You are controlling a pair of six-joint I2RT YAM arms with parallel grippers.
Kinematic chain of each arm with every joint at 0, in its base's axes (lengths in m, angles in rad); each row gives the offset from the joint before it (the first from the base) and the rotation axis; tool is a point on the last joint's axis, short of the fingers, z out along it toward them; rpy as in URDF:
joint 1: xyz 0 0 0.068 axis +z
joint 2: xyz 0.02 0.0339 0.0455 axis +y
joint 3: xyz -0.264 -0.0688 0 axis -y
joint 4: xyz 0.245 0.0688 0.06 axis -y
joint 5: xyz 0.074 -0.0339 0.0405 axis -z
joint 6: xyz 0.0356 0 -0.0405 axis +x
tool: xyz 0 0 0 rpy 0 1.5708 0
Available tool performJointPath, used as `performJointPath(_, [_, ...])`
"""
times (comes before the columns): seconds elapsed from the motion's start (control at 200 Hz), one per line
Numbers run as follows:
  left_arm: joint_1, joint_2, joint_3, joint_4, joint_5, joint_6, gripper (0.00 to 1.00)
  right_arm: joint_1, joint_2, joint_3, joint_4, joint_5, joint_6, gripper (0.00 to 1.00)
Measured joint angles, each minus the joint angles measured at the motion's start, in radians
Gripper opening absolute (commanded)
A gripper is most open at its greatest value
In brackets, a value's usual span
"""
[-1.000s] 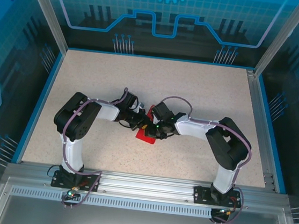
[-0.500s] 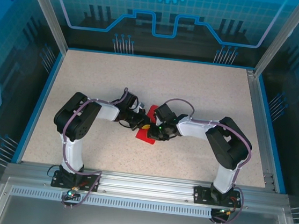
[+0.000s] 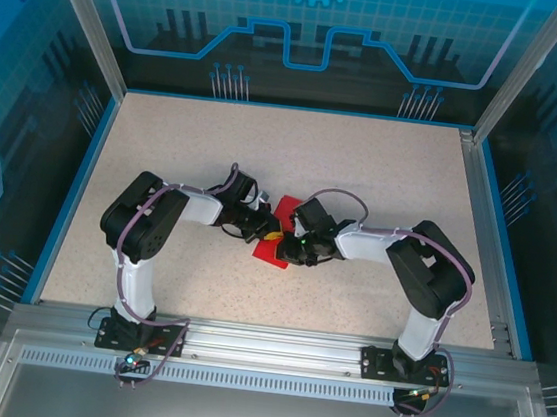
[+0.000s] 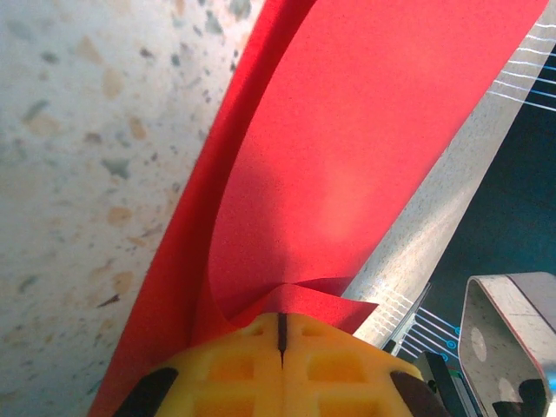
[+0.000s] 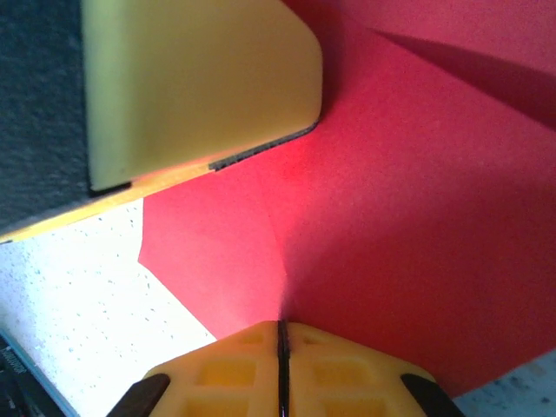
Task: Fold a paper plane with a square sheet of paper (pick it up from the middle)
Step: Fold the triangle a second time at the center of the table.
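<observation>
The square sheet of paper is bright red and partly folded, lying on the table centre between both grippers. My left gripper reaches in from the left; in the left wrist view its yellow fingertips are shut on a corner fold of the sheet, which curves away from them. My right gripper comes from the right; its jaws are shut on the sheet, with a crease running out of the seam. The left gripper's yellow finger lies close above the paper in the right wrist view.
The speckled beige table is ringed by a blue border and transparent walls. An aluminium rail with both arm bases runs along the near edge. The two wrists sit almost touching over the paper.
The right wrist has shifted slightly right and lower, and a little more of the red flap shows behind it. The left arm has held still, and both grips stayed shut.
</observation>
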Motion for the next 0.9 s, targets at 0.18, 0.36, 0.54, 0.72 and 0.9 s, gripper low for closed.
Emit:
performJointPath(0.18, [0.000,0.000,0.000,0.000,0.000,0.000,0.00,-0.004,-0.018,-0.029,0.037,-0.008,0.008,0.10])
performJointPath(0.36, [0.000,0.000,0.000,0.000,0.000,0.000,0.00,-0.004,-0.058,-0.070,0.040,-0.014,0.013,0.10])
performJointPath(0.54, [0.000,0.000,0.000,0.000,0.000,0.000,0.00,-0.014,-0.063,-0.122,0.114,-0.034,0.031,0.09])
performJointPath(0.72, [-0.001,0.000,0.000,-0.002,0.000,0.002,0.00,-0.024,-0.076,-0.158,0.172,-0.053,0.045,0.10])
performJointPath(0.9, [-0.001,0.000,0.002,-0.004,0.000,0.003,0.00,-0.024,-0.116,-0.195,0.159,-0.047,0.044,0.11])
